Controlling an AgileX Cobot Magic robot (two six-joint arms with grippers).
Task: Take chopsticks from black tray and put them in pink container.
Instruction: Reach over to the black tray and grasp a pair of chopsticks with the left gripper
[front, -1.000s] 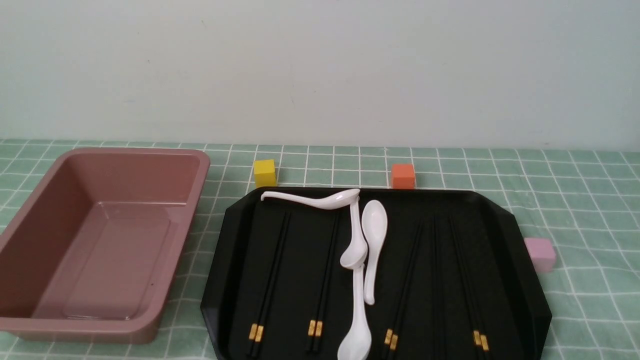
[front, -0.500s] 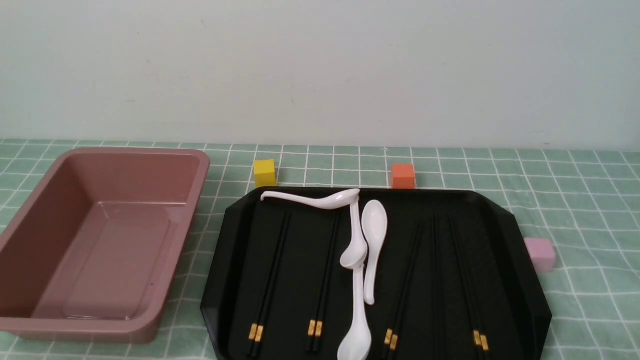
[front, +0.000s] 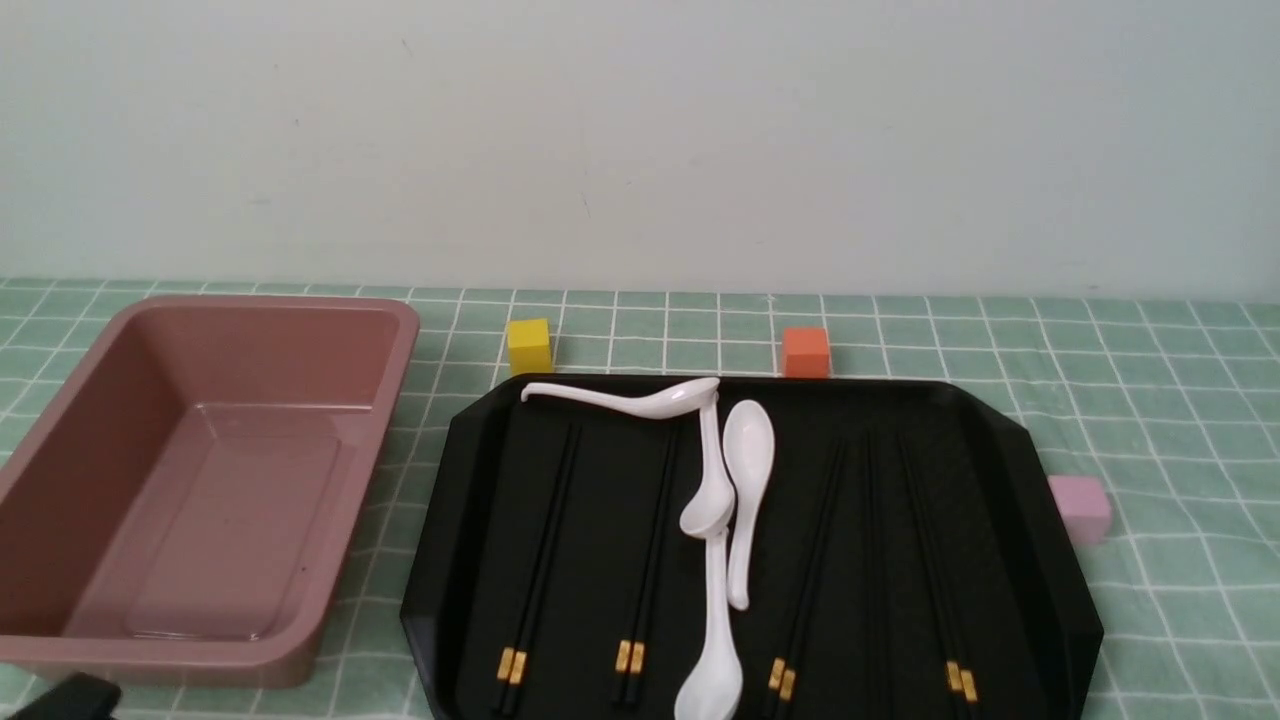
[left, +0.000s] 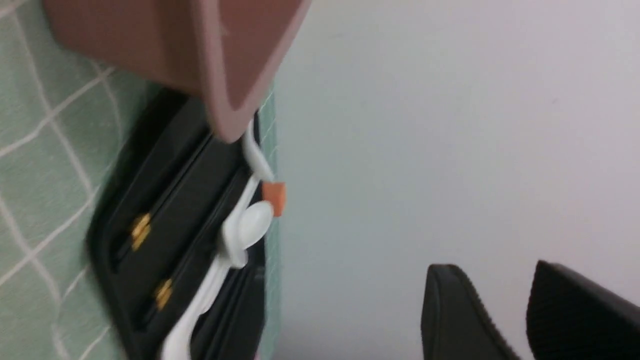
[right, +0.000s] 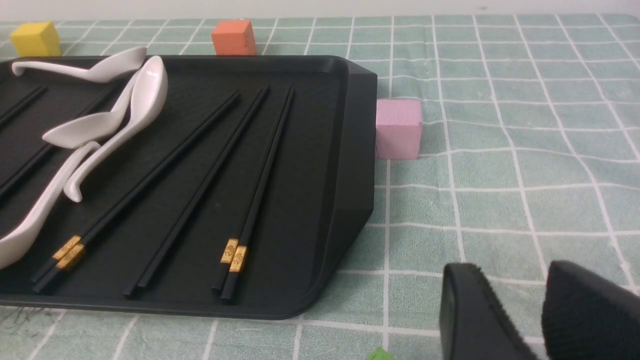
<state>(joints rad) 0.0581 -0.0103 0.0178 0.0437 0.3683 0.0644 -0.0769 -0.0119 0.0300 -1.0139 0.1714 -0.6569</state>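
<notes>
Several pairs of black chopsticks (front: 540, 570) with gold bands lie lengthwise on the black tray (front: 1060, 580), two pairs on each side of the white spoons (front: 745, 480). The pink container (front: 200, 480) stands empty to the tray's left. A black part of my left arm (front: 70, 697) peeks in at the front view's lower left corner, in front of the container. My left gripper (left: 492, 267) is open and empty, aimed past the container (left: 200, 50) and tray (left: 165, 210). My right gripper (right: 512, 267) is open and empty over the cloth, off the tray's (right: 350, 150) right front corner, near the chopsticks (right: 260, 175).
A yellow cube (front: 529, 345) and an orange cube (front: 806, 351) sit just behind the tray. A pale pink cube (front: 1080, 507) stands by its right edge. A small green piece (right: 380, 355) lies on the green checked cloth near my right gripper. A pale wall closes the back.
A black part of my left arm has come into the lower left corner of the front view. Nothing on the tray has moved.
</notes>
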